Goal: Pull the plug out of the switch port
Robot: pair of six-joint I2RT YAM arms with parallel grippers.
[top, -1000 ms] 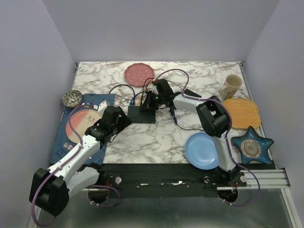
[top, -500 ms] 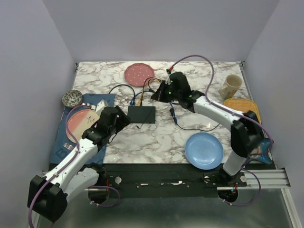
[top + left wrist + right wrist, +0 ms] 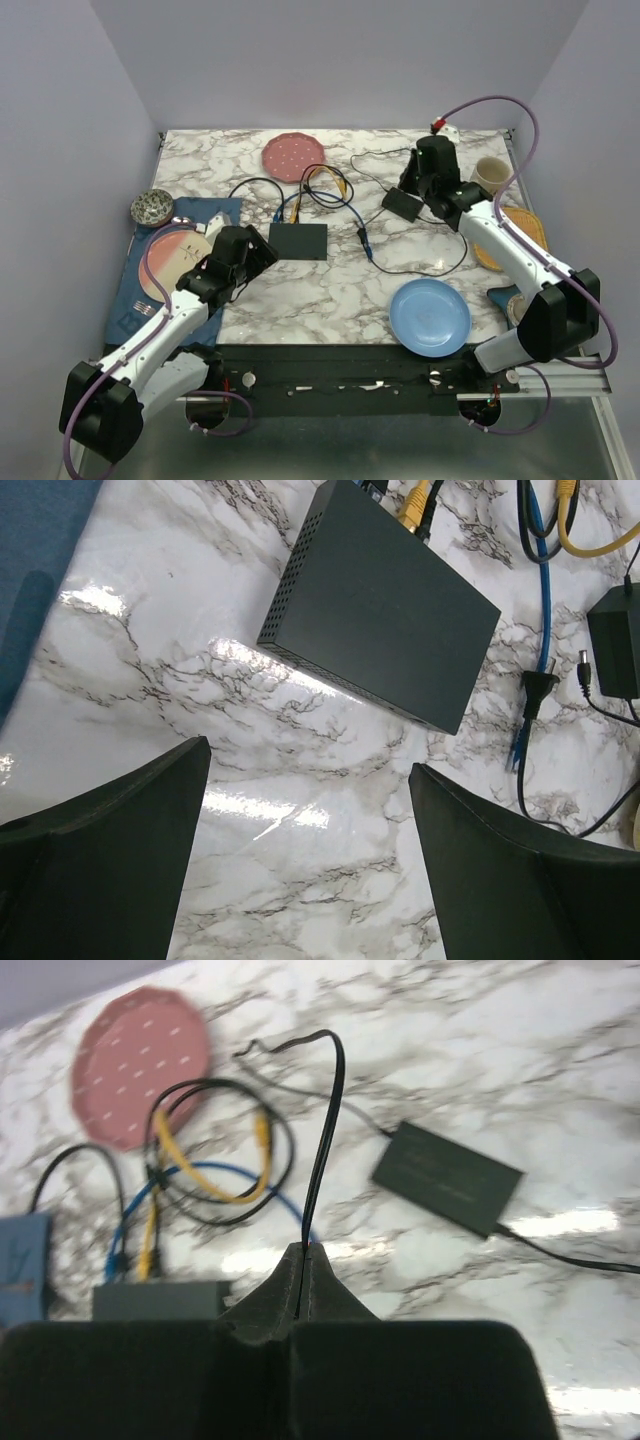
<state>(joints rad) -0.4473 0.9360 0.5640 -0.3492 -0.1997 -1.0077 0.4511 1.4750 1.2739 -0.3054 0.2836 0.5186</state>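
The switch (image 3: 298,240), a flat black box, lies mid-table with yellow (image 3: 412,505) and blue cables at its far edge. My right gripper (image 3: 410,188) hangs well to its right, above the small power brick (image 3: 403,204). It is shut (image 3: 303,1250) on a thin black cable (image 3: 325,1120) that loops up and back toward the brick (image 3: 447,1178). The plug dangles free below the jaws, left of the brick. My left gripper (image 3: 262,252) is open (image 3: 310,755) over bare marble at the near left of the switch (image 3: 385,600), touching nothing.
A loose black mains plug (image 3: 535,683) and a blue cable end (image 3: 515,752) lie right of the switch. Around the table are a pink plate (image 3: 294,156), blue plate (image 3: 430,316), mug (image 3: 487,180), orange mat (image 3: 520,235), bowl (image 3: 152,207) and blue cloth (image 3: 215,212).
My right gripper has left the switch's far edge and swung far right, shut on the thin black cable. The power brick now lies on the right. The left arm has barely moved.
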